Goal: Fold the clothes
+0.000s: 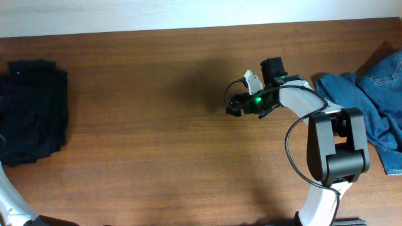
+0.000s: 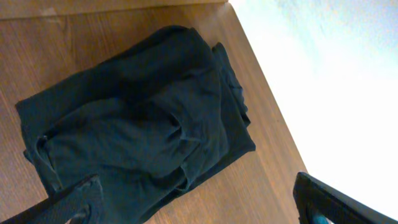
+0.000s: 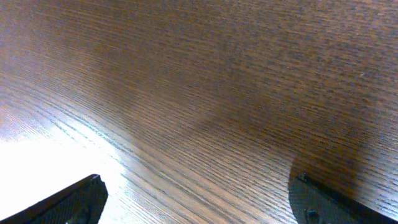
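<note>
Black clothes (image 1: 34, 110) folded, far-left table (image 1: 157, 157) edge; L gripper (image 2: 196, 182) above them, wide open, empty; R gripper (image 3: 194, 180) wide open, empty, over bare wood; step prob. release after fold; next: L gripper reaches over black clothes.

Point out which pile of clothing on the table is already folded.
The black clothes on the left, lying in a compact folded stack; the blue denim on the right is loosely crumpled.

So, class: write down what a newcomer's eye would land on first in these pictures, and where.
The black clothes, heaped at the left edge of the table under the open left gripper, catch the eye first. Then the right gripper, open over bare wood mid-table, and a crumpled blue denim garment at the right edge.
</note>
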You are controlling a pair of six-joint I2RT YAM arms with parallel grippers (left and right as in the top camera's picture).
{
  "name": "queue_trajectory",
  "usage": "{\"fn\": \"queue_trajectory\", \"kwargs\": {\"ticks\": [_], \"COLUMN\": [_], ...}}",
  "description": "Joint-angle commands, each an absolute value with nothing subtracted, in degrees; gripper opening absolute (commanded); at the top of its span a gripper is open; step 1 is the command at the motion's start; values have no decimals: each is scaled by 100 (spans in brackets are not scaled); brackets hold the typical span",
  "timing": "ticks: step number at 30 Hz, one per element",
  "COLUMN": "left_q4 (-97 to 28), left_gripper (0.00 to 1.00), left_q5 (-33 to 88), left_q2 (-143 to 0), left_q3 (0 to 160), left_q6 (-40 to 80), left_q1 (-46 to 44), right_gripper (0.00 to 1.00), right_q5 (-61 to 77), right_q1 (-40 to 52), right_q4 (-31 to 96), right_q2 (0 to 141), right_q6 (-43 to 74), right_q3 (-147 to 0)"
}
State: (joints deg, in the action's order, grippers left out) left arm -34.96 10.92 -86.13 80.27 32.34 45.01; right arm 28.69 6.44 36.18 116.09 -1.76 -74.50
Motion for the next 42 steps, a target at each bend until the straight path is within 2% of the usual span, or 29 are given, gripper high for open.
{"fn": "queue_trajectory", "kwargs": {"ticks": [1,2,3,4,5,6,15,42], "left_q4": [-3514,-3492,-3461,-3428,-3378,-3328,-3131,-3100], "left_gripper": [96,95,85,68,19,0,0,5], "left_q5": [1380,1400,1402,1400,1398,1393,788,-569], "left_q2": [-8602,-8617,-8630,-8650,-8667,-8696,-9327,-10632], "left_q3": [8084,8084,8084,8084,8084,8084,8084,8082], "left_q6": [2932,2821,2644,2445,2189,1994,926,652], "left_q1": [4340,4252,4156,4062,3942,3826,3131,3092], "right_gripper": [99,99,99,99,99,99,99,99], "right_q5": [2495,2495,2495,2495,2495,2495,2495,2495], "right_q1": [781,781,781,781,781,781,781,781], "right_q4": [3857,3857,3857,3857,3857,3857,3854,3857], "right_q2": [12263,12263,12263,12263,12263,12263,12263,12263], "right_q6": [-38,-36,-36,-36,-36,-36,-36,-36], "right_q3": [-6984,-6984,-6984,-6984,-6984,-6984,-6984,-6984]}}
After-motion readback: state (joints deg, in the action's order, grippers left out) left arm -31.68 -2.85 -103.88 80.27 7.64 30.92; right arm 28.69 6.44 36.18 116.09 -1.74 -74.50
